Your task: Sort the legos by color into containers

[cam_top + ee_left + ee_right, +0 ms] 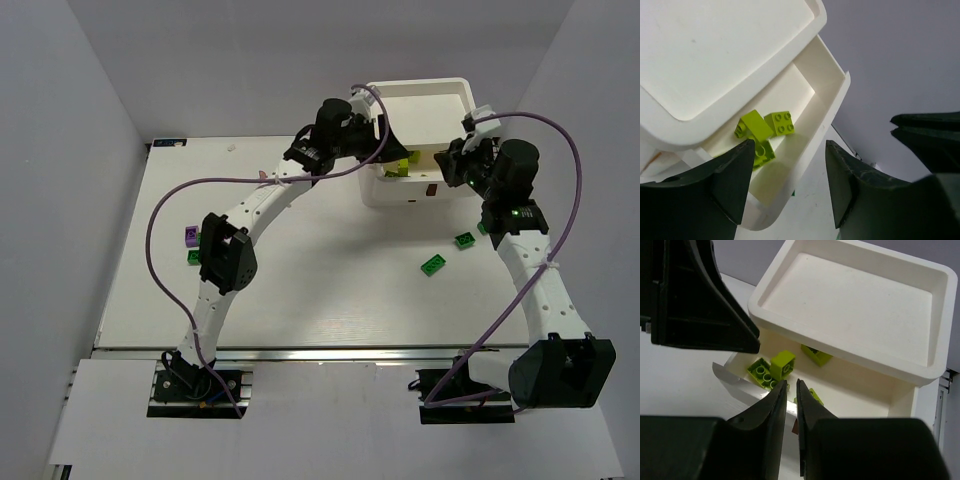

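Yellow-green legos: lodged in the pulled-out drawer, just ahead of the left end effector, which is opened wide and empty. Right end effector: narrowly parted, nothing gripped. Green legos, left on the tabletop, are judged nearer the right end effector.

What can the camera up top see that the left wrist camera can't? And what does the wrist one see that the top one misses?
Only the top view: both whole arms, three green legos loose on the table near the right arm, and a purple lego beside another green lego by the left arm.
Only the left wrist view: the studs on the yellow-green legos, seen close between the left gripper's open fingers.
Both: the white unit with its top tray, and the pulled-out drawer holding yellow-green legos.
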Tool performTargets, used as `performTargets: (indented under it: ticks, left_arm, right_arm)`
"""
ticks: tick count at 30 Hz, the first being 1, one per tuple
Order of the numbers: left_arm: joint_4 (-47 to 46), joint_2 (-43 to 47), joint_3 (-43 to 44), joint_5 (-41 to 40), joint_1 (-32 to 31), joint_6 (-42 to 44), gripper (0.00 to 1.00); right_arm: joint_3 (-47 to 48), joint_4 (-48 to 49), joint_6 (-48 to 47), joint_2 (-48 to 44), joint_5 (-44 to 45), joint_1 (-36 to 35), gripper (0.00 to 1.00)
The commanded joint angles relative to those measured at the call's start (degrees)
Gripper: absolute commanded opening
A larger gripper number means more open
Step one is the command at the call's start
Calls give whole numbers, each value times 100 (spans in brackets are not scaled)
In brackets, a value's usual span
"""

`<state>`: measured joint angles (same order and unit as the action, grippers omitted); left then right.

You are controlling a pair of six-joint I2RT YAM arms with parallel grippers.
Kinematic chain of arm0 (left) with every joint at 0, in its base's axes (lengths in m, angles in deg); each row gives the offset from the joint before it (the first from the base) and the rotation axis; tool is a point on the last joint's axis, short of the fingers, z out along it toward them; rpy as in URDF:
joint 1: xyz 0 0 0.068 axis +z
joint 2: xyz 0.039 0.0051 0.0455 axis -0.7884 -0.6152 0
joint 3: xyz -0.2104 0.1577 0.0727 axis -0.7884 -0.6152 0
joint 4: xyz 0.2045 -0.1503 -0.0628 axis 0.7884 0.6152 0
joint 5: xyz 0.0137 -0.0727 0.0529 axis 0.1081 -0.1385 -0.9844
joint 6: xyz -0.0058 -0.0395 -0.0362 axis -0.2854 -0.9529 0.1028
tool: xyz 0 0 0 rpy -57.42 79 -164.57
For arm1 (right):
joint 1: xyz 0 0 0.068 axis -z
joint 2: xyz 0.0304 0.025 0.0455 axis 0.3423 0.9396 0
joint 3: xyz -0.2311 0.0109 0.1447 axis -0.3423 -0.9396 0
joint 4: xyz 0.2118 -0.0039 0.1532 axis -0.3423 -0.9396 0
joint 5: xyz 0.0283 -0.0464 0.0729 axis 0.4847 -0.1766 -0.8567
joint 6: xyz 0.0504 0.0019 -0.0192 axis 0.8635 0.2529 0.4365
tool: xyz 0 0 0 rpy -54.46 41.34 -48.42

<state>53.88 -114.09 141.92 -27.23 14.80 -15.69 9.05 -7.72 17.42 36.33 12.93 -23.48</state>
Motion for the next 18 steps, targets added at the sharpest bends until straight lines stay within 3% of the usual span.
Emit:
performTargets:
  ticks: [1, 3, 4, 5, 7, 8, 9, 11, 12, 13, 15, 18]
  left_arm:
    - [-106, 141, 334, -333, 23, 1, 68]
    - [-247, 290, 334, -509, 93, -43, 63]
    - [-378, 473, 325, -545, 93, -78, 59]
    - [-432, 588, 325, -615, 163, -104, 47]
    - [-389, 1025, 229, -913, 225, -43, 30]
    - [-327, 1203, 141, -1036, 295, 44, 15]
    - [-249, 1422, -25, -1150, 383, 193, 11]
    - [-108, 2212, -876, -1405, 436, 334, 8]
    - [-72, 2494, -1271, -1502, 593, 422, 10]
    - [15, 3097, -2110, -1703, 647, 414, 26]
    - [103, 3706, -2993, -1924, 770, 397, 50]
    - [192, 4806, -4681, -2390, 928, 204, 81]
  right_arm:
    - [-52, 38, -149, -206, -380, 39, 20]
    - [-87, -136, -448, -232, -662, 47, 17]
    - [-96, -224, -658, -232, -1256, 65, 9]
    - [-87, -382, -1304, -215, -1601, 91, 4]
    - [218, -1433, -2298, -14, -2748, 65, 0]
    - [368, -1934, -2834, 100, -2973, 56, 0]
    - [518, -2435, -3831, 232, -3184, 48, 0]
    - [984, -3667, -4638, 689, -3371, 13, 0]
    - [1142, -3984, -5216, 838, -3345, 21, 0]
    - [1413, -4405, -5387, 1171, -3275, 13, 0]
    - [1696, -4698, -5660, 1471, -3152, -31, 0]
    - [1952, -4568, -5573, 1867, -2608, -119, 0]
